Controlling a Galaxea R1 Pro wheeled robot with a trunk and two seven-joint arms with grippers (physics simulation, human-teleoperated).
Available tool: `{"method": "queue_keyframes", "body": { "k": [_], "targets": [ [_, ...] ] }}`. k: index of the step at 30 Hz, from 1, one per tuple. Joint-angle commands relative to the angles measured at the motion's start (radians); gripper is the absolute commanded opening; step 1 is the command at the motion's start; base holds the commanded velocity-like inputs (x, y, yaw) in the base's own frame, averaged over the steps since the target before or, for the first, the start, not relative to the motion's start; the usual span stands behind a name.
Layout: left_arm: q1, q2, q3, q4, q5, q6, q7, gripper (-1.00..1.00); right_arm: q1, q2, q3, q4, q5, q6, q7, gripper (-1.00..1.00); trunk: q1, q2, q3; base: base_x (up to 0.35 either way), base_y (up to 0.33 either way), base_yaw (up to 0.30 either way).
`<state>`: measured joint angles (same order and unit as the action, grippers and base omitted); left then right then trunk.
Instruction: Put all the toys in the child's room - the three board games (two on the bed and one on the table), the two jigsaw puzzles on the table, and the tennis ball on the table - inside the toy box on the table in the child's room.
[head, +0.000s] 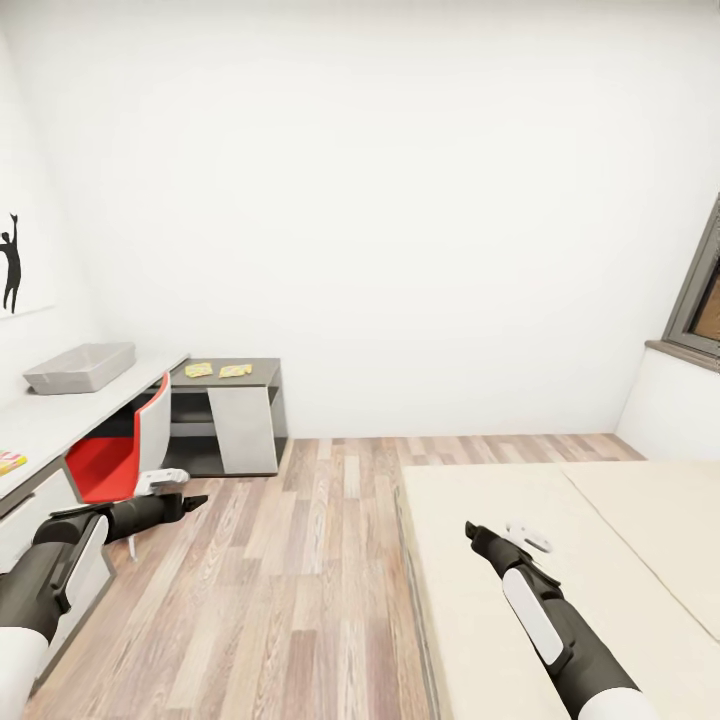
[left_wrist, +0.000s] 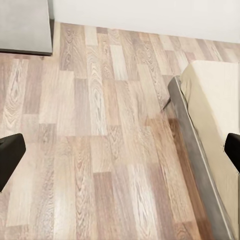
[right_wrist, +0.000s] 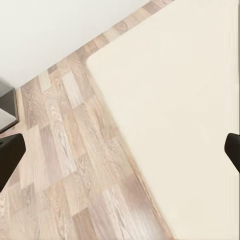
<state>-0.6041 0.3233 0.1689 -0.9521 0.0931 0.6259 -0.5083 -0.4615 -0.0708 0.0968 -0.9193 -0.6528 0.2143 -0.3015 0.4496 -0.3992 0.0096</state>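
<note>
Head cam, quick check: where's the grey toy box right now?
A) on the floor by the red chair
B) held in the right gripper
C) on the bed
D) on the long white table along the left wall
D: the toy box sits on the long white table by the left wall, apart from both grippers, with the red chair below it.

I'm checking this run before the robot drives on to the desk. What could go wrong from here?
The red chair stands between the left gripper and the desk, so the arm may well catch it on approach. The grey bin sits far back by the wall, probably a long reach. The two puzzle sheets lie flat on the corner table, so open fingers may struggle to get under them.
</note>
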Motion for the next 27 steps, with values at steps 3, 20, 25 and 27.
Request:
{"method": "queue_keyframes", "body": {
  "k": [3,20,25,27],
  "targets": [
    [0.000,0.000,0.001,-0.001,0.010,0.009,0.001,1.00,0.000,-0.001,0.004,-0.001,-0.007,0.002,-0.008,1.00,0.000,-0.001,0.000,0.000,-0.247,0.000],
    [0.000,0.000,0.001,-0.001,0.010,0.009,0.001,1.00,0.000,0.000,0.004,-0.001,-0.005,0.002,-0.008,1.00,0.000,-0.001,0.000,0.000,-0.268,0.000],
    [0.000,-0.001,0.001,-0.001,0.010,0.009,0.001,1.00,0.000,0.000,0.004,-0.001,-0.006,0.002,-0.008,1.00,0.000,-0.001,0.000,0.000,-0.271,0.000],
    [0.000,-0.001,0.001,-0.001,0.010,0.009,0.001,1.00,0.000,0.000,0.004,-0.001,-0.006,0.002,-0.008,1.00,0.000,-0.001,0.000,0.000,-0.271,0.000]
  ]
}}
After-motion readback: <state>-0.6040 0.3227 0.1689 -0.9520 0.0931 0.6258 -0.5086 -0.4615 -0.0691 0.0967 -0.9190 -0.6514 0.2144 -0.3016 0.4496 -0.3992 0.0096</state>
